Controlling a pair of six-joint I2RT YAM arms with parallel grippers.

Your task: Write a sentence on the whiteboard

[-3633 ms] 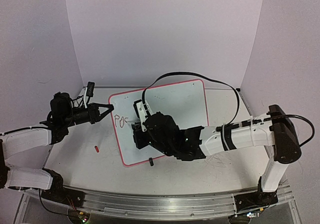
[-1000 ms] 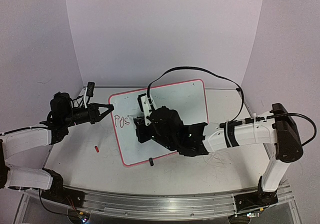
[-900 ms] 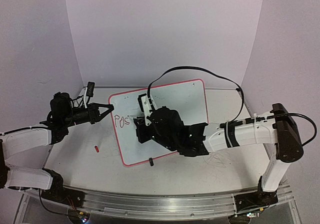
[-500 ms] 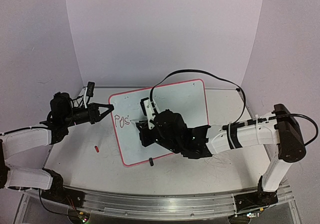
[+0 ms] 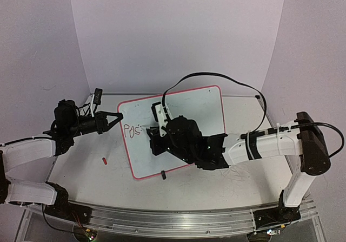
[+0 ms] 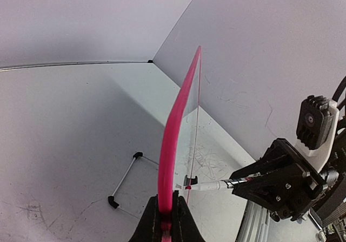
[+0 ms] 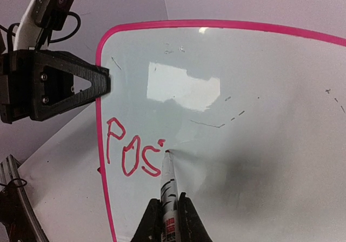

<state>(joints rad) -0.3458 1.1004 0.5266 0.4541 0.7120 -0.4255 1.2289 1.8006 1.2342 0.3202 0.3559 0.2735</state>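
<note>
The whiteboard (image 5: 203, 105), glossy white with a pink rim, stands tilted at mid table. My left gripper (image 5: 117, 115) is shut on its left rim (image 6: 172, 139), the jaws pinching the pink edge at the bottom of the left wrist view. The sentence (image 7: 130, 150) reads "POS" in red, with a small dot to the upper right of the S. My right gripper (image 7: 170, 204) is shut on a white marker (image 7: 168, 180). Its red tip touches the board just right of the S, below the dot. From above, the right wrist (image 5: 181, 139) covers the marker.
A small red cap (image 5: 103, 159) lies on the table left of the board. A black clip foot (image 5: 163, 174) sits at the board's near edge. A wire stand (image 6: 125, 178) rests behind the board. Faint old marks dot the board's surface (image 7: 216, 124).
The S has been finished and a dot added to its upper right. My right gripper has moved the marker a little rightward along the line. The left gripper has not moved.
</note>
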